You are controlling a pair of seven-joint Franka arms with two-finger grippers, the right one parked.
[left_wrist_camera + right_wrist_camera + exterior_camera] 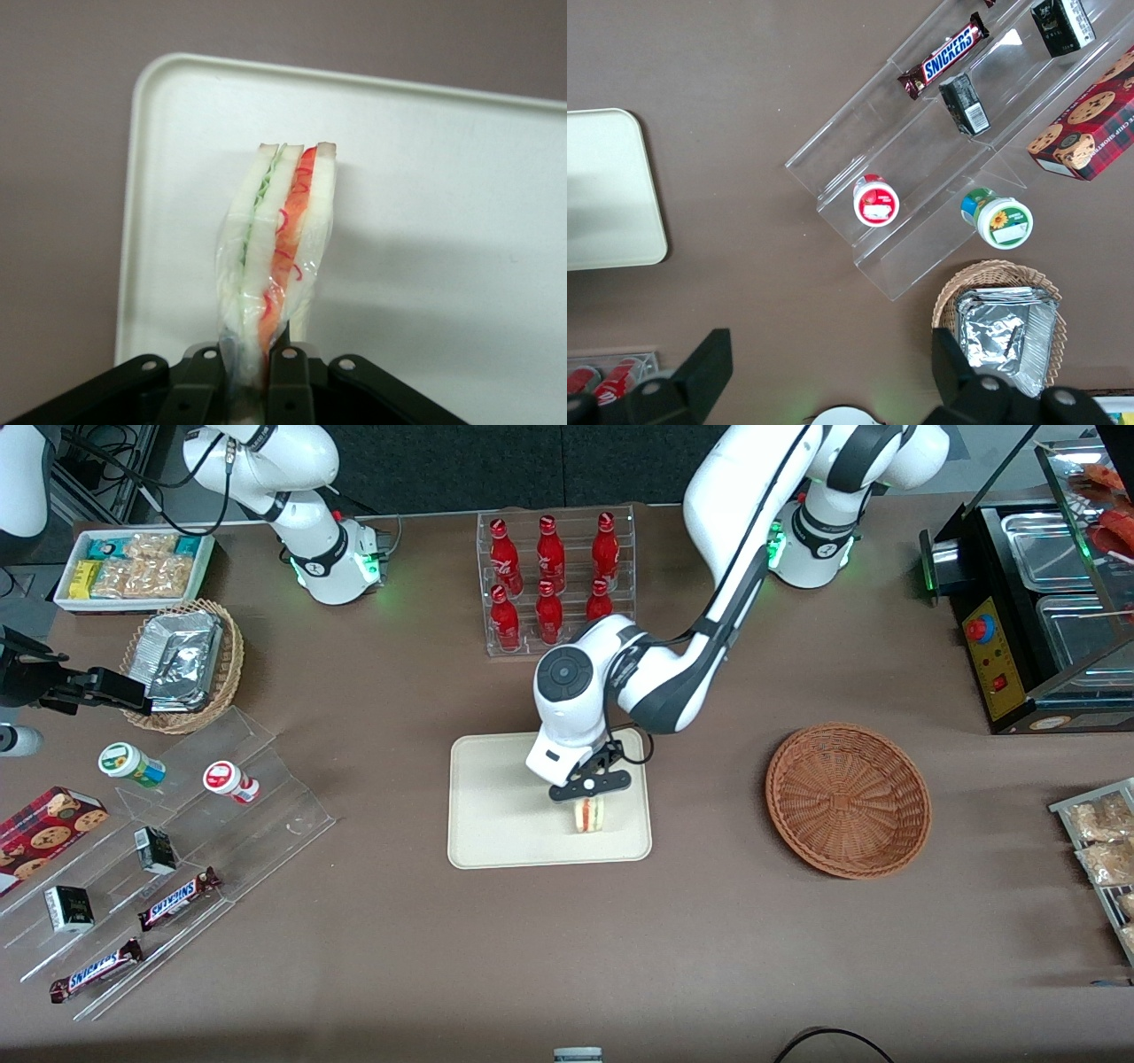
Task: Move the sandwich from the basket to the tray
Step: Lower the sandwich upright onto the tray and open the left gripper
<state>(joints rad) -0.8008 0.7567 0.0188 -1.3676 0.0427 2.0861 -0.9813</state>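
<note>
The sandwich [589,814] [279,239], a plastic-wrapped wedge of white bread with green, red and orange filling, is held in the air above the cream tray [496,806] [443,177], near the tray's end toward the working arm. My left gripper [591,790] [245,381] is directly above it, its black fingers [292,385] shut on the sandwich's wrapped end. The reddish-brown wicker basket [848,799] sits apart from the tray, toward the working arm's end of the table, with nothing showing in it.
A clear rack of red bottles [555,580] stands farther from the front camera than the tray. Toward the parked arm's end are a tan basket of foil packets [184,662], clear acrylic steps with snacks [168,868] and a white snack tray [133,567]. A black warmer [1036,620] stands at the working arm's end.
</note>
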